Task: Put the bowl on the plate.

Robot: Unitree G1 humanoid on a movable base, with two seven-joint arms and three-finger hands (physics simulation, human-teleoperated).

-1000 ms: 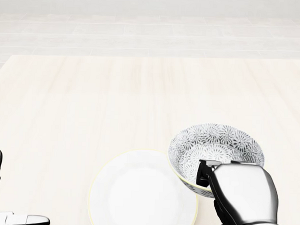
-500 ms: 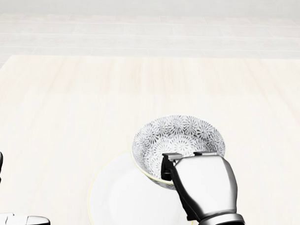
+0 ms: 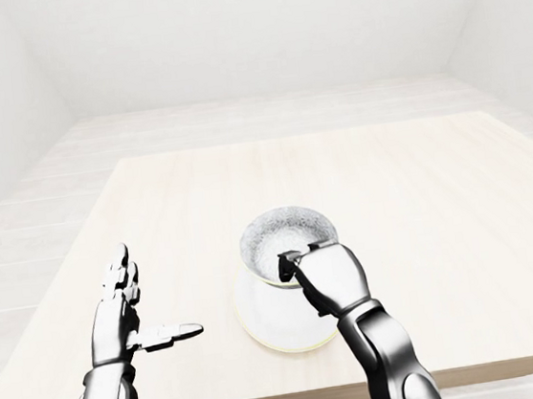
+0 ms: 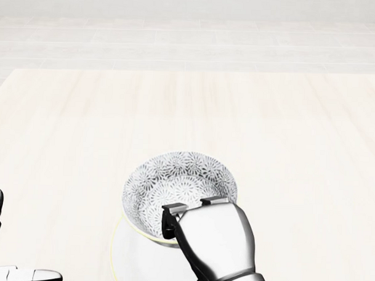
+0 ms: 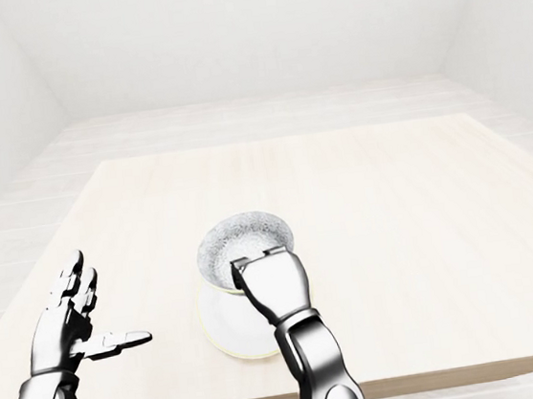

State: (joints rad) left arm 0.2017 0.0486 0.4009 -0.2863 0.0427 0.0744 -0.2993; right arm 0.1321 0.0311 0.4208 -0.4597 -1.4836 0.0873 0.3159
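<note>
We held the patterned bowl in our right robot hand, whose fingers were clamped on the rim at the side nearest the bottom of the head view. The bowl was mouth up over the white plate, covering its upper part; we could not tell whether the two touched. Our left robot hand hung over the pale wooden surface, left of the plate, with its fingers spread apart.
</note>
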